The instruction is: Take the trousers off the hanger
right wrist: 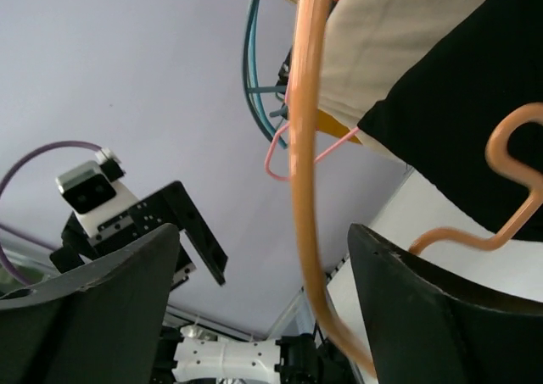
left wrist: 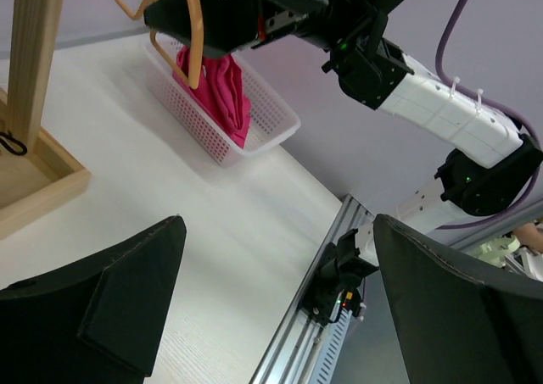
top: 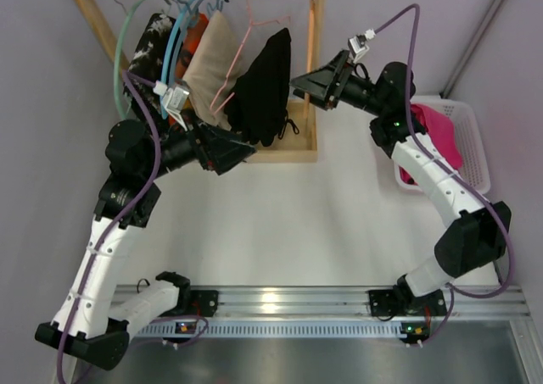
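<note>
The black trousers [top: 265,87] hang on the wooden rack [top: 312,70], with thin drawstrings dangling at the lower end. They also show in the right wrist view [right wrist: 458,96]. The magenta-pink trousers [top: 438,134] lie in a white basket [top: 472,147], which also shows in the left wrist view [left wrist: 222,91]. My right gripper [top: 300,83] is open beside the black trousers. An orange hanger [right wrist: 307,172] runs between its fingers without being clamped. My left gripper [top: 244,151] is open and empty just below the black trousers, its jaws wide apart [left wrist: 278,231].
A beige garment [top: 212,66], a black-and-white one [top: 151,49] and an orange one hang further left on green and blue hangers. The rack's wooden base [top: 293,153] lies under the clothes. A metal rail [top: 288,303] runs along the near edge.
</note>
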{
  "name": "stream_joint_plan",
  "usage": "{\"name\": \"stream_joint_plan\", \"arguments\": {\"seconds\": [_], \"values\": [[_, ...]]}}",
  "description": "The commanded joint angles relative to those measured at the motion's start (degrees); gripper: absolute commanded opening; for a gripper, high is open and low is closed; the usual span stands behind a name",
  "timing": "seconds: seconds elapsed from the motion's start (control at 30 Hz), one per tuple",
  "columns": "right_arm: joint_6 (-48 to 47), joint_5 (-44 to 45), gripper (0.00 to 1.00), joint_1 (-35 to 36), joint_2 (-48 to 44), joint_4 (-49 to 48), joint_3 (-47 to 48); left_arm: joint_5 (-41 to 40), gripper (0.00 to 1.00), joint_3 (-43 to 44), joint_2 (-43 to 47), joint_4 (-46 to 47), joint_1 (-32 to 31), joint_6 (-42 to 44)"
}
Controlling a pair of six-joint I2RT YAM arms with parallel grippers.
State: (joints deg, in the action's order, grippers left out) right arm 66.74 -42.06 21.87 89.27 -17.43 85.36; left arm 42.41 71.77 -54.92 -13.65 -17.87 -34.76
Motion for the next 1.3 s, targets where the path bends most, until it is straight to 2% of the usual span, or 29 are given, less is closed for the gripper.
{"name": "stream_joint_plan", "arguments": {"seconds": [0.0,0.1,0.33,0.53,0.63,0.9,1.1,1.27], "values": [[-3.98,-0.12,0.83,-0.33,-5.86,1.78,-1.33,0.65,0.99,5.47,-0.28,-1.46,0.64,3.20],[-6.62,-0.04,0.99,-0.25,-7.88,4.59,-2.83,0.74,0.98,8.03,-1.77,-5.41,1.34,5.31],[-18.46,2.77,0.99,-0.33,-12.37,14.87,-3.54,1.62,0.99,14.53,-5.90,-10.16,3.63,7.42],[-28.93,9.80,0.99,-0.60,-17.11,25.15,-4.59,-6.81,0.99,23.58,-10.82,-19.37,5.30,14.19],[-31.75,12.09,0.99,-3.05,-19.57,29.10,-5.47,-11.55,0.98,29.82,-14.95,-23.69,5.74,18.14],[-38.78,12.62,0.99,-10.17,-24.93,34.65,-7.14,-22.37,0.94,35.37,-20.22,-23.70,5.91,21.84],[-43.71,13.32,0.99,-12.29,-27.22,38.43,-6.44,-22.55,0.91,36.69,-24.88,-23.62,5.91,22.55],[-46.00,13.85,0.99,-13.17,-29.24,40.37,-6.70,-18.60,0.84,38.79,-28.83,-20.98,5.83,22.81]]}}
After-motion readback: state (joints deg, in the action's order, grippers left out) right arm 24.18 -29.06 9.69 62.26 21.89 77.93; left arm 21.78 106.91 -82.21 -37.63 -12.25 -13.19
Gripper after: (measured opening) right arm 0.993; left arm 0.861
